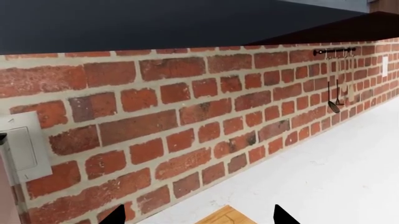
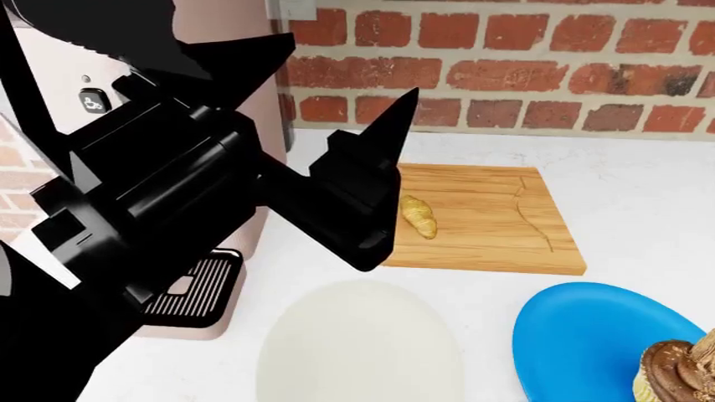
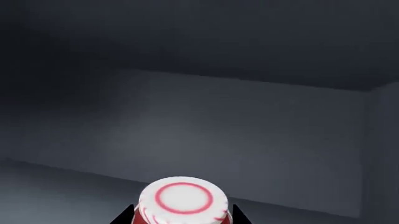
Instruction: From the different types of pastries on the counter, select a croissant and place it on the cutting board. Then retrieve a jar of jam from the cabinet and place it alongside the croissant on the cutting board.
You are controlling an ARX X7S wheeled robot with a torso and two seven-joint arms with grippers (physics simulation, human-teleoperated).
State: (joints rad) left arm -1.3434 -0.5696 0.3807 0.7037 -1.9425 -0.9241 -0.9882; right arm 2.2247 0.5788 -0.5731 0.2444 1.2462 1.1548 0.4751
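Right wrist view shows the jar (image 3: pixel 181 200) inside the dark cabinet (image 3: pixel 206 116) between the right jaws, grip unclear, so it could tip or slip during withdrawal, while the croissant (image 2: pixel 420 217) lies at 9 o'clock on the cutting board (image 2: pixel 491 219) well below the spread left jaws.

Croissant (image 2: pixel 419 217): on the cutting board (image 2: pixel 491 226), toward its left.
Plates (image 2: pixel 357 343): in front of the board.
Cupcake (image 2: pixel 676 368): on the right plate (image 2: pixel 581 335).
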